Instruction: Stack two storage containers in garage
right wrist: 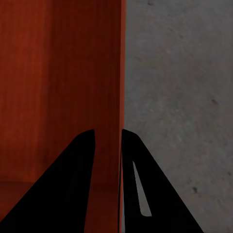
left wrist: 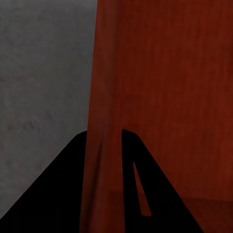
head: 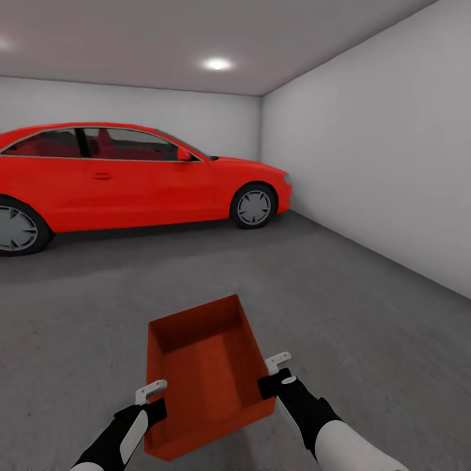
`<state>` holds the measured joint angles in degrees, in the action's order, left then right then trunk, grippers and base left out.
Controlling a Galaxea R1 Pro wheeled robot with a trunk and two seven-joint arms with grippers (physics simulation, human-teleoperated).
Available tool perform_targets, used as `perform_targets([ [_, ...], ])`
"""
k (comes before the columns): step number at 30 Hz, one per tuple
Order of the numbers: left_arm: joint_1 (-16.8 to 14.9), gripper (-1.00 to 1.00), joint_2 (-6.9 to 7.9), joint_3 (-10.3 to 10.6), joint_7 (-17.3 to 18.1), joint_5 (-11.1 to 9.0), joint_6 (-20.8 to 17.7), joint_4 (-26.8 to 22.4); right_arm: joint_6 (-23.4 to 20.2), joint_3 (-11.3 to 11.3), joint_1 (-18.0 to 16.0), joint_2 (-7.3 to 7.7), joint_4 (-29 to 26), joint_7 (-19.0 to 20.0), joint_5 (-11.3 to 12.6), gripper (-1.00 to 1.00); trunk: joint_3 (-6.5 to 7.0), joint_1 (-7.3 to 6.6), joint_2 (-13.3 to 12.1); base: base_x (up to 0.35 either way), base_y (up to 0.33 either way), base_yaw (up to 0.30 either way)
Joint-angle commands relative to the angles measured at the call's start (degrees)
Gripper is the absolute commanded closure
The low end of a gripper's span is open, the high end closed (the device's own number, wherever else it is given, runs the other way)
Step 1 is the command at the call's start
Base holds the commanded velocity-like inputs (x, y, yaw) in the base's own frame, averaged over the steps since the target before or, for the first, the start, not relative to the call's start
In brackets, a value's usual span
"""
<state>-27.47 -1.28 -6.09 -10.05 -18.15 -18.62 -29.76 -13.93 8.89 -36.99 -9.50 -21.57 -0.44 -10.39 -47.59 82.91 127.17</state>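
One orange-red container [head: 206, 376] is held up over the grey garage floor [head: 340, 314].
The left gripper [head: 152, 400] and right gripper [head: 278, 373] each pinch a side wall – one per side. To do it well, lower both together, keep the container flat, and stay well away from the red car [head: 131, 176].

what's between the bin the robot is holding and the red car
Just bare grey concrete floor, seen in the head view. The orange bin hangs between the left gripper and right gripper, and nothing stands on the stretch up to the red car.
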Motion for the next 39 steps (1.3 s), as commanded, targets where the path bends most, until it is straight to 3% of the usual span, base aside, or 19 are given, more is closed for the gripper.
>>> perform_targets([
  [1, -0.04, 1.00, -0.04, -0.25, -0.49, -0.22, -0.28, -0.30, -0.39, 0.08, -0.01, 0.01, -0.04, 4.40, 0.55, 1.00, -0.33, 0.21, 0.45, 0.000, 0.000, 0.000],
  [39, -0.04, 1.00, -0.04, -0.33, -0.49, -0.22, -0.37, -0.50, -0.39, 0.08, -0.01, 0.01, -0.05, 4.40, 0.55, 1.00, -10.60, 8.56, 15.69, 0.000, 0.000, 0.000],
])
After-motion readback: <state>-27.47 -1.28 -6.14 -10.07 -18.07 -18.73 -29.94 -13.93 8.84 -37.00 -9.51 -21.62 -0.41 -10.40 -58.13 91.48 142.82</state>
